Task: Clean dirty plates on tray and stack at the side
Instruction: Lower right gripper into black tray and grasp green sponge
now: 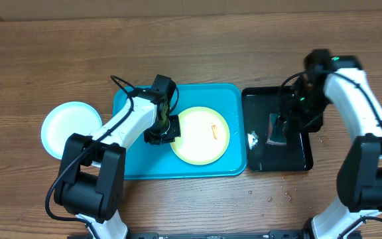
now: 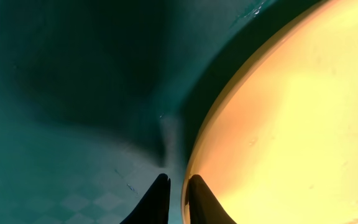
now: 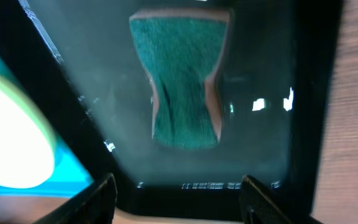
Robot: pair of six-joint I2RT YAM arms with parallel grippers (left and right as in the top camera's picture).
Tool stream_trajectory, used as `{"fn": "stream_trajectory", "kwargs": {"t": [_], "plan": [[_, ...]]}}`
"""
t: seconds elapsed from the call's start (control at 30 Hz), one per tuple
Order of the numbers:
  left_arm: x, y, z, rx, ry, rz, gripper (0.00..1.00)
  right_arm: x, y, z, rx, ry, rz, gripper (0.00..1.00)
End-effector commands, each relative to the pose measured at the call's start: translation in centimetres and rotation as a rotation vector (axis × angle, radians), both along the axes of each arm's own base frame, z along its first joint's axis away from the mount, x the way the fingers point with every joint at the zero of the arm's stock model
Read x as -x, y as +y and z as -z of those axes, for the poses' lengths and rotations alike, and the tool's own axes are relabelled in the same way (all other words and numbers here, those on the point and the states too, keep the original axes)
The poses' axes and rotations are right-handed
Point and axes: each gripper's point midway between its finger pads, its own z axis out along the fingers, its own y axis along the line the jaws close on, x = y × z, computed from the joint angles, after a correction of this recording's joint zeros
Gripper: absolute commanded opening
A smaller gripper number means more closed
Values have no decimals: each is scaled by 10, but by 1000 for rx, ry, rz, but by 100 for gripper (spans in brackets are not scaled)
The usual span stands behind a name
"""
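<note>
**Overhead:** The lime green plate (image 1: 201, 143) lay on the turquoise tray (image 1: 131, 166), right of centre, with an orange smear (image 1: 213, 129) on its face. A light blue plate (image 1: 71, 128) sat off the tray on the surface (image 1: 45, 53), to its left. The left pincer (image 1: 163, 129) was at the green plate's left rim. The right arm (image 1: 353, 93) reached over the black tray (image 1: 297, 158), where the sponge (image 1: 276, 128) lay.

**Left wrist:** The left pincer was all but closed, its tips astride the plate's rim (read as a nip on the edge, to steady it).

**Right wrist:** The right pincer (image 3: 178, 186) stood wide and empty. The sponge lay ahead between its fingers, untouched, green face up.

**Judgement:** The step in hand was fetching the sponge.
- Come down centred on the sponge's narrow waist.
- Close across that waist.
- Lift clear of the black tray's wall before crossing to the smear.
- Keep the rim grip firm.
</note>
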Motion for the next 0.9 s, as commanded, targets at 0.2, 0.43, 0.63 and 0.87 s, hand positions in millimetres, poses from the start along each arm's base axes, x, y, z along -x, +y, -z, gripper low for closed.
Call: {"fn": "stream_trajectory", "kwargs": {"t": [0.2,0.43,0.63,0.87], "plan": [[0,-1,-6,-4,-20,-6,15,-12,8,42,157,-130,-97,62],[1,0,-6,-5,-17,-6,15,-22,6,49,175,-179,-90,59],[1,0,-6,-5,-16,-6,15,-19,4,55,176,-176,-73,58],[1,0,-6,-6,-16,-5,15,-22,5,64,173,-207,-70,34]]}}
